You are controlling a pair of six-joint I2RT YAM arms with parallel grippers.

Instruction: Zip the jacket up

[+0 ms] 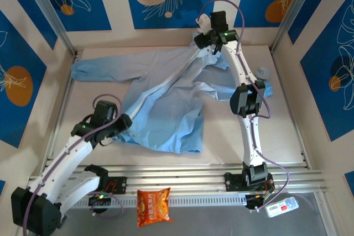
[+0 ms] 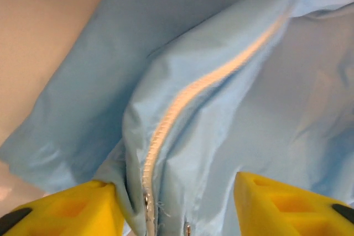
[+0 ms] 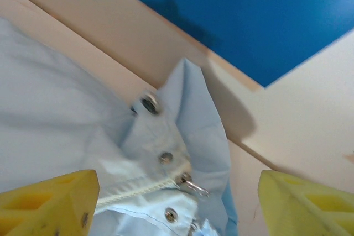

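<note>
Jacket [image 1: 166, 109]: spread mid-table [image 1: 276, 131].
Zipper [image 2: 182, 100]: looks closed; pull [image 3: 191, 183] up by collar.
Left gripper [image 2: 174, 183]: jaws wide, straddling hem.
Right gripper [image 3: 177, 176]: jaws wide, around pull.
Remaining: little, if anything.

An orange snack bag [image 1: 154, 205] lies on the grey strip just before the rails [image 1: 182, 176]. Blue leaf-patterned panels [image 1: 188, 4] wall the beige worktop [image 1: 287, 131].

Lab test cell: aluminium rails [image 1: 182, 174], blue printed panels [image 1: 131, 9].
</note>
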